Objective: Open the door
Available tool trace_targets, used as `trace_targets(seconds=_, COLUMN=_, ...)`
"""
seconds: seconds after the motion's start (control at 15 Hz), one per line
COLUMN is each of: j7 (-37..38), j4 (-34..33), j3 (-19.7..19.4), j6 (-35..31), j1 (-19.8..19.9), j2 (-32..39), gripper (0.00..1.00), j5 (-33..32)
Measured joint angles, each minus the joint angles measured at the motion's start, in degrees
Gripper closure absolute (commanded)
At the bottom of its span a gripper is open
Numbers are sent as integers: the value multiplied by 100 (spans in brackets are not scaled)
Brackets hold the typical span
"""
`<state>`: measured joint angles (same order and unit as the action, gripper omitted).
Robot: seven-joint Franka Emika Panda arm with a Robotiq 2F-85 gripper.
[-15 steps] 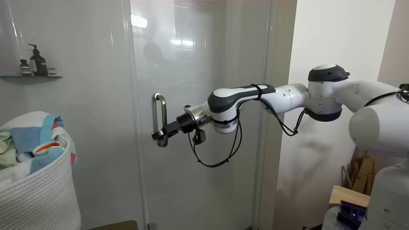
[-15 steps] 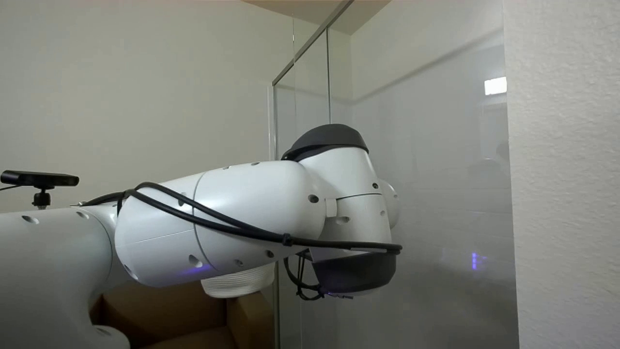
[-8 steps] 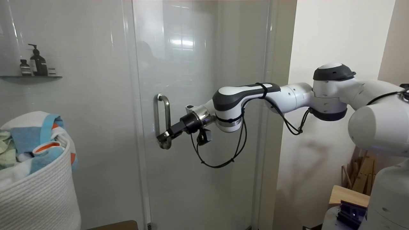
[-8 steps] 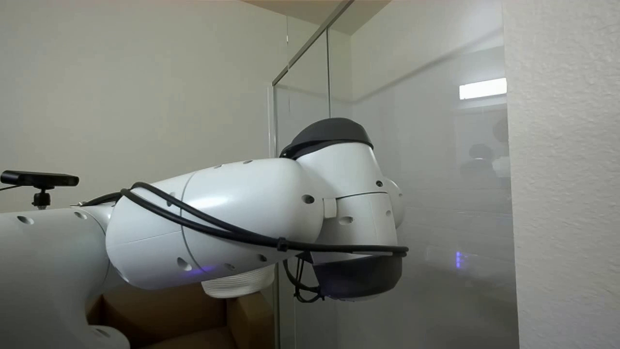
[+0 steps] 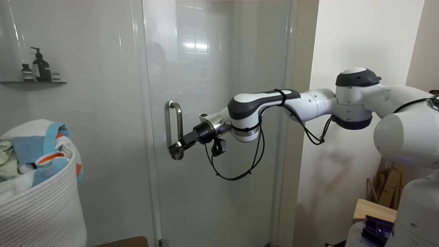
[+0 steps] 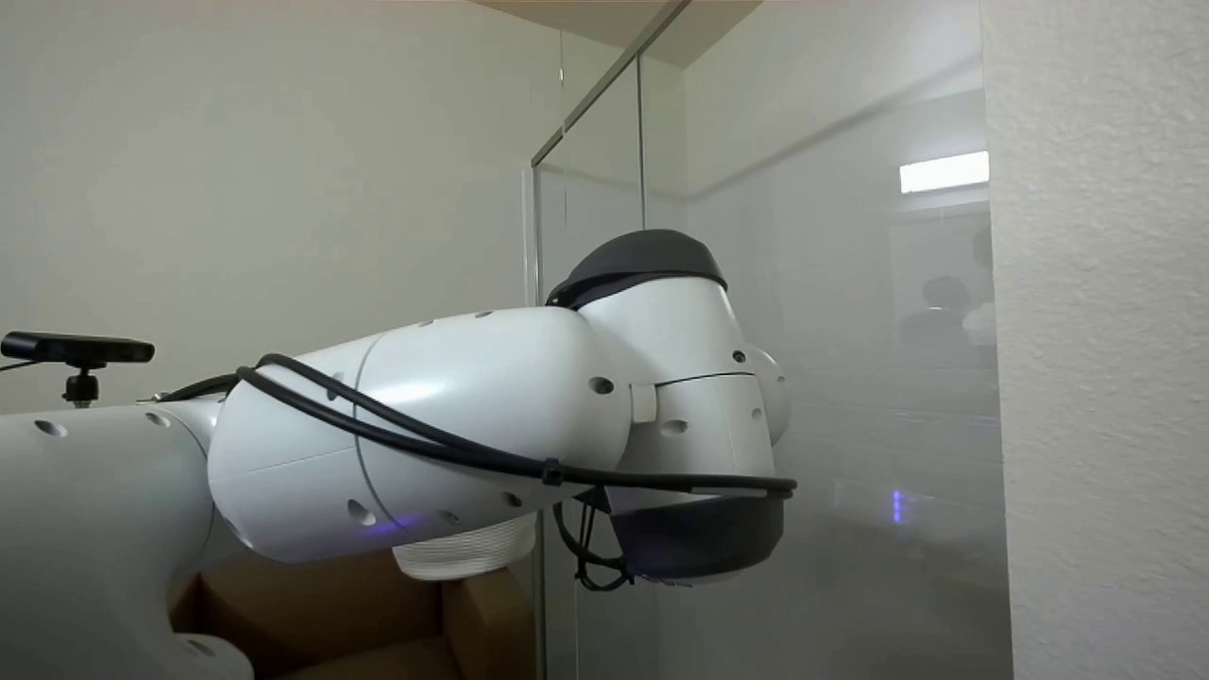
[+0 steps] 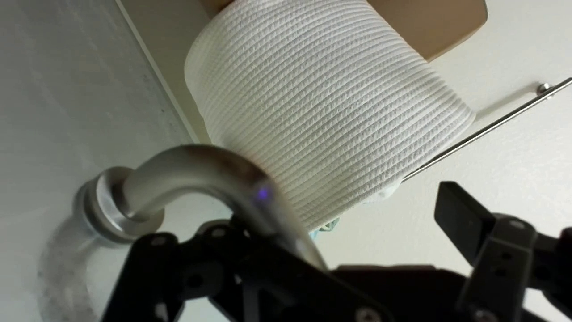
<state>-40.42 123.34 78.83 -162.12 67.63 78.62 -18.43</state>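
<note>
We list: one woven basket [image 5: 44, 209], heaped with cloths [image 5: 32, 145], left of the door [image 5: 216, 202] in an exterior view; at the door's handle [image 5: 179, 120], the end effector [image 5: 175, 147], fingers [image 7: 462, 221] apart.

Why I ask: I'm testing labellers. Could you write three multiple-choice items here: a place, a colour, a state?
1. Where is the pump bottle relative to the shelf?
A. Under it; B. On it; C. Hanging above

2. What colour is the woven basket?
A. Black; B. Red; C. White

3. How do the jaws at the door handle stand?
A. Apart; B. Shut; C. Nearly touching

1: B, its base meets the shelf in an exterior view.
2: C, the wrist view shows white weave.
3: A, the wrist view shows a wide gap between them.
</note>
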Motion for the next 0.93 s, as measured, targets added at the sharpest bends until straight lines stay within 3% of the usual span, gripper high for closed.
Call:
trace_targets(seconds=0.27, j7=134, j4=-14, j3=-43, j6=30, j1=-75, j2=-319, gripper=0, j5=7)
trace_targets(seconds=0.93, j7=790, j4=53, j3=-397, j6=65, j1=-529, j2=-2353, gripper=0, j5=446)
